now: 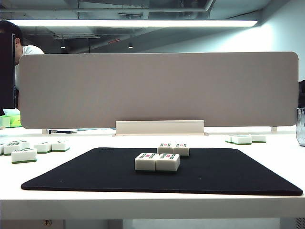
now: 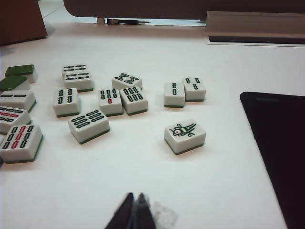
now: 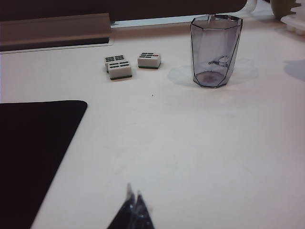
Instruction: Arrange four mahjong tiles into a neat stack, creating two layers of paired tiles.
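Left side of the table (image 1: 143, 210): loose spare tiles (image 1: 24, 155) are lying scattered off the black mat (image 1: 71, 176), most face up, a couple showing green backs in the left wrist view. They look like leftover stock, not part of your job, so leave them.

The left end effector (image 2: 134, 206) is hanging above bare table to the left of the mat, near side of those spares, tips pressed together and holding nothing. It reads as parked, well apart from the work.

Centre: the four mahjong tiles are sitting on the mat as two side-by-side pairs, all face up, one layer only. The near pair (image 1: 157, 161) is lying just in front and slightly left of the far pair (image 1: 173, 148), offset so each pair is staying clear for a grasp. No stacking is done yet; judged from this, you are at the very start.

Right side: the right end effector (image 3: 133, 206) is hovering over bare table just right of the mat, tips likewise together, empty. Beyond it, more stray tiles (image 3: 118, 68) and a clear tumbler (image 3: 215, 50) are standing far right, out of the working lane.

Your next move likely calls for opening one end effector and reaching to a pair.
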Motion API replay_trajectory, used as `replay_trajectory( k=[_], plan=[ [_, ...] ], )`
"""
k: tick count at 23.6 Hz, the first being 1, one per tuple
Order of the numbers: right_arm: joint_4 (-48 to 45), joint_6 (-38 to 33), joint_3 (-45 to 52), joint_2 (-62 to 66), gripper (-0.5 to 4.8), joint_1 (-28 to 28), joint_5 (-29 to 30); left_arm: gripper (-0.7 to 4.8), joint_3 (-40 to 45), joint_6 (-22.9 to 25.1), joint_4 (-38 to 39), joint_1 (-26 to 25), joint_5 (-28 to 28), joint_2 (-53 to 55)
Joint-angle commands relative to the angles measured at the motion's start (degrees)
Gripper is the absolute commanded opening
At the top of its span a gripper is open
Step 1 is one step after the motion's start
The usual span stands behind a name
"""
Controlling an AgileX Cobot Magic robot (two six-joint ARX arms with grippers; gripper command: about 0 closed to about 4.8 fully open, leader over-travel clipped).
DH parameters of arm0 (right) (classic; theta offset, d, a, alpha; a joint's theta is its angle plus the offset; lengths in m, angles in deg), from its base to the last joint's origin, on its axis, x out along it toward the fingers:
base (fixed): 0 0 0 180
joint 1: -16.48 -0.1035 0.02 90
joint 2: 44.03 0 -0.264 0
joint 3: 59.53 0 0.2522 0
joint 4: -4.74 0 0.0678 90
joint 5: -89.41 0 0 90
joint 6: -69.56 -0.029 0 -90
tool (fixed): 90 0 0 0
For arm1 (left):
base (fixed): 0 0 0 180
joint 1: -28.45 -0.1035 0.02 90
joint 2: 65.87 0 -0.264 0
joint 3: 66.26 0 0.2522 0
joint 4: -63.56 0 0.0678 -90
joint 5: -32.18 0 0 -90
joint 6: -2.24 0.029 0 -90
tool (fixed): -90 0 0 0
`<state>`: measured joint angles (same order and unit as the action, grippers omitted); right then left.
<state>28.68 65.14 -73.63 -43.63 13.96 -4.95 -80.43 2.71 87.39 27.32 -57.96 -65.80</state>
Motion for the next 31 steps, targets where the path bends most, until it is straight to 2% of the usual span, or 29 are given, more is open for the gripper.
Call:
replay_trajectory(
  k=[1, 4, 7, 20, 26, 31],
  plan=[
    [0.07, 0.2, 0.02, -0.28, -0.01, -0.07, 0.0, -0.06, 0.07, -0.07, 0.66, 0.04, 0.37, 0.02],
    [0.07, 0.2, 0.02, -0.28, -0.01, -0.09, 0.0, -0.06, 0.07, -0.28, 0.66, 0.04, 0.39, 0.02],
    [0.07, 0.17, 0.02, -0.28, -0.01, -0.09, 0.04, -0.06, 0.07, -3.13, 0.66, 0.04, 0.37, 0.02],
    [0.37, 0.15, -0.7, -0.31, -0.01, -0.15, 0.63, -0.06, 0.07, -2.75, 0.72, 0.02, -0.11, 0.02],
    [3.17, -0.04, -6.25, -0.31, -0.01, -0.15, 0.68, -0.06, 0.07, -2.82, 0.7, 0.04, -0.04, 0.02],
    [6.27, -0.07, -13.84, -0.33, -0.01, -0.15, 3.45, -0.06, 0.07, -2.82, 0.7, 0.04, -0.04, 0.02]
  ],
)
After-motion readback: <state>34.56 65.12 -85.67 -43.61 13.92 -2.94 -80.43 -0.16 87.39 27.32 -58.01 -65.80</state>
